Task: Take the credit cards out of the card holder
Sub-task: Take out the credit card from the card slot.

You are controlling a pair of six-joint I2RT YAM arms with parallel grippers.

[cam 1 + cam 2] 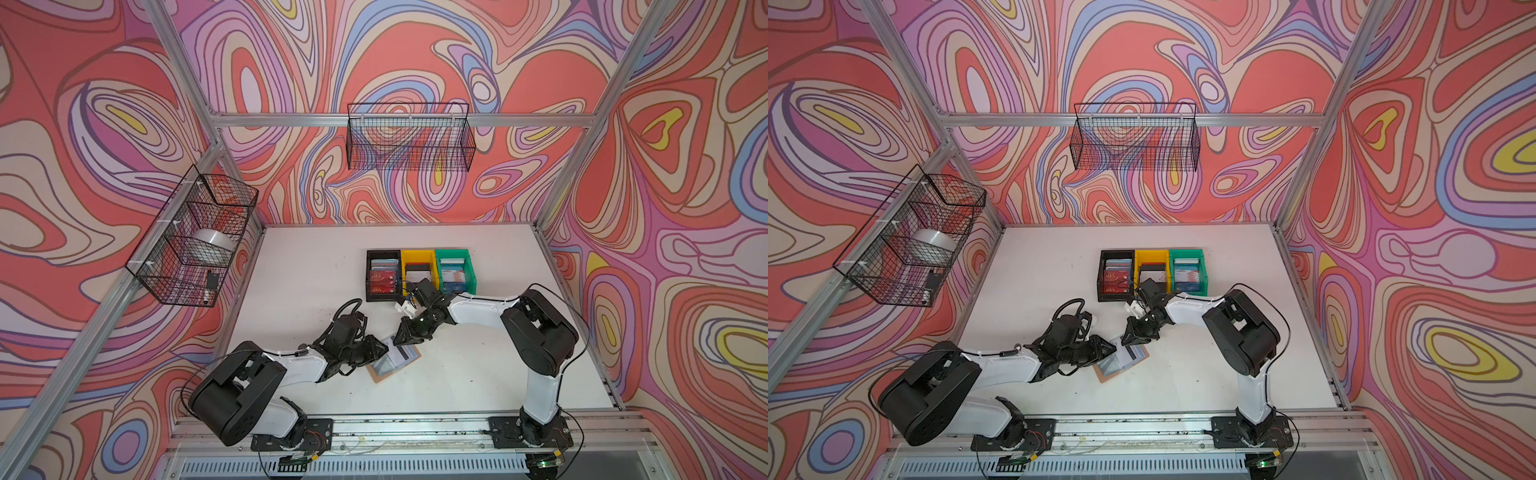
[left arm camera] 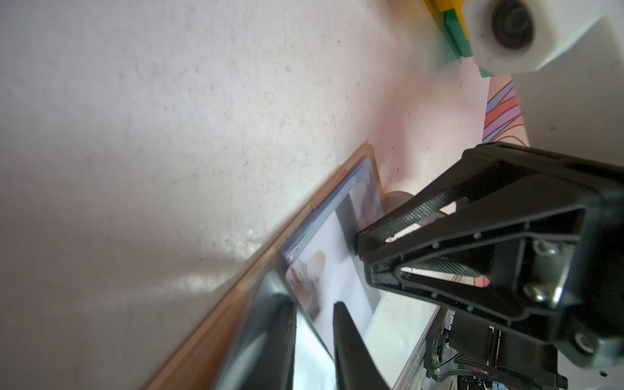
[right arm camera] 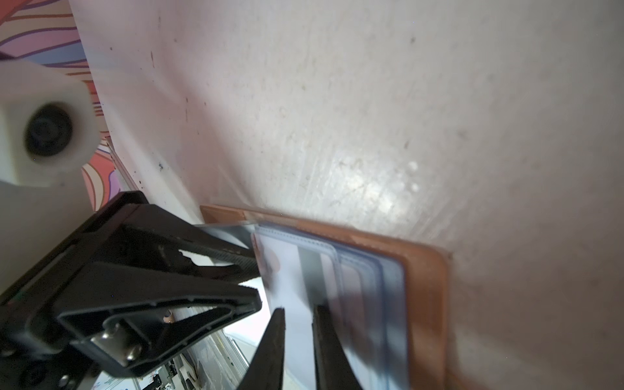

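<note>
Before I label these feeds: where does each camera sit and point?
Both top views: high, front, looking down on the table; left arm, right arm show.
Left wrist: low over the card holder, facing the right gripper; own fingers show.
Right wrist: opposite side, facing the left gripper; own fingers show.
All share the card holder.

Jaws crowd the card holder (image 1: pixel 397 360) from both sides; bins (image 1: pixel 417 254) stand behind.

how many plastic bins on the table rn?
3, side by side at the far side of the table: black bin on the robot's left, yellow bin in the middle, green bin on the right. None seems hidden in both top views.
</note>
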